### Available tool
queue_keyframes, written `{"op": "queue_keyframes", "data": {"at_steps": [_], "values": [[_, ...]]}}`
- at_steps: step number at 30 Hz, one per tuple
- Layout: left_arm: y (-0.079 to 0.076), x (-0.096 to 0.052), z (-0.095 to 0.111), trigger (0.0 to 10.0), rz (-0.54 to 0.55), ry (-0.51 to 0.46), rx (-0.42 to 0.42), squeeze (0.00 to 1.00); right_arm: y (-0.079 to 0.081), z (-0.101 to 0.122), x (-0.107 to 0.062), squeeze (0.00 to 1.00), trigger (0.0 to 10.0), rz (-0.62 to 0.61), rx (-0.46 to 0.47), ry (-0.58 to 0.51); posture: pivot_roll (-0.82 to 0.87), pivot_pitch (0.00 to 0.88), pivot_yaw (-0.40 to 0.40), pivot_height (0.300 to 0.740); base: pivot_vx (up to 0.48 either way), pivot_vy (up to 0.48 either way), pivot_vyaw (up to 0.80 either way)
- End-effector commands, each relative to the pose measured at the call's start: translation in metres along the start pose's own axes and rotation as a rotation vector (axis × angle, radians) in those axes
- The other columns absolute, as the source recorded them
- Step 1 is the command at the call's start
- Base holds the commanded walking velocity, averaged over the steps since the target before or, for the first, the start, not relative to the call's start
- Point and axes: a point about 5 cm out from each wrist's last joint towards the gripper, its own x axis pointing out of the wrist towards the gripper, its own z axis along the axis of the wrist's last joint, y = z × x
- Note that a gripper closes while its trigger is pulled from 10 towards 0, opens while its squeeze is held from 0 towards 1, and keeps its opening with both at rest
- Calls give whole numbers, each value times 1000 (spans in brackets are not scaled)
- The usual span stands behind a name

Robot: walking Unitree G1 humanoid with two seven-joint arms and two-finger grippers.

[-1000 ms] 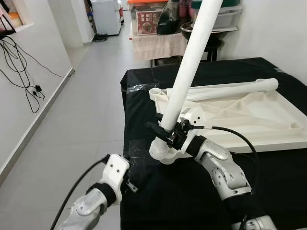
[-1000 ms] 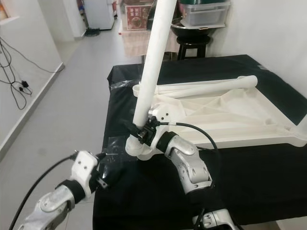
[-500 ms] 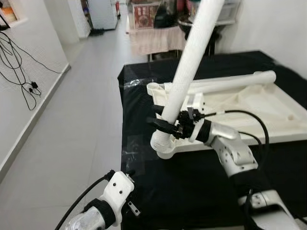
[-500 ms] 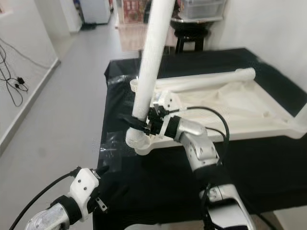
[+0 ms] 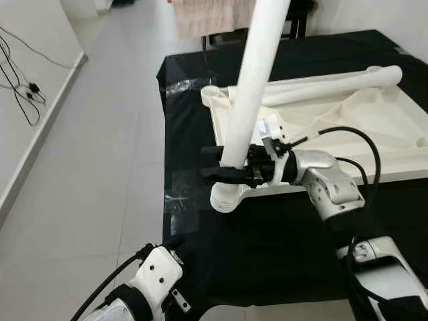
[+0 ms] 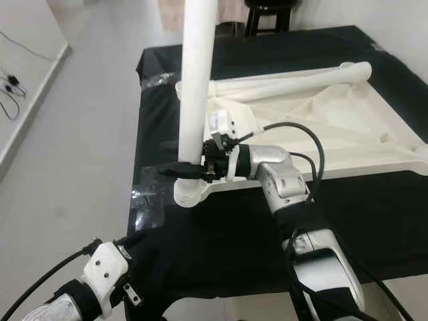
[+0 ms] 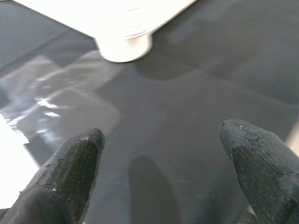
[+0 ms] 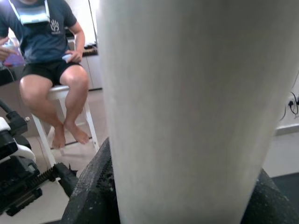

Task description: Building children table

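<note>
A long white table leg (image 5: 257, 67) stands nearly upright, its foot in the corner socket (image 5: 224, 199) of the upturned white table top (image 5: 348, 127). My right gripper (image 5: 224, 162) is shut on this leg just above the socket, one black finger on each side. In the right wrist view the leg (image 8: 187, 93) sits between the dark fingers (image 8: 88, 186). A second white leg (image 5: 334, 83) lies across the far side of the table top. My left gripper (image 7: 161, 154) hangs open low over the black cloth, short of the socket, its fingers (image 7: 70, 172) holding nothing.
The table top rests on a black-covered table (image 5: 281, 247) with a clear tape patch (image 5: 184, 194) near its left edge. Grey tiled floor (image 5: 87, 134) runs along the left, with cables (image 5: 20, 87) by the wall. A person (image 8: 46, 70) sits on a stool in the right wrist view.
The camera has tipped downward. The leg has gone from leaning to nearly upright in my right gripper, whose forearm now lies level. My left arm has sunk lower in view.
</note>
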Motion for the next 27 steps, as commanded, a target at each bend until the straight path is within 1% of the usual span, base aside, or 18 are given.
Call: {"op": "queue_keyframes", "data": {"at_steps": [1,6,7,10,12,17,18,27], "values": [[5,-3,0,10000,58,9,10,0,-3,4,8,0,10000,32,-30,9,39,254,13,740,0,0,0],[7,-4,1,10000,64,8,-1,0,-6,10,10,0,10000,48,-40,16,33,258,4,740,0,0,0],[5,-3,2,10000,59,1,-13,0,-9,12,8,0,10000,52,-44,23,28,266,-14,740,0,0,0],[4,-3,2,10000,56,-1,-22,0,-10,14,7,0,10000,52,-44,24,29,265,-18,740,0,0,0],[4,-3,2,10000,63,-7,-47,0,-12,15,6,0,10000,52,-43,24,33,267,-21,740,0,0,0],[0,-6,3,10000,63,-5,-52,0,-18,17,4,0,10000,29,-44,15,41,276,-27,740,0,0,0],[-2,-7,5,10000,61,-5,-52,0,-22,17,4,0,10000,7,-52,5,48,283,-28,740,0,0,0],[-9,-13,9,10000,43,-10,-67,0,-26,19,2,0,10000,-4,-54,-12,63,302,-26,740,0,0,0]]}}
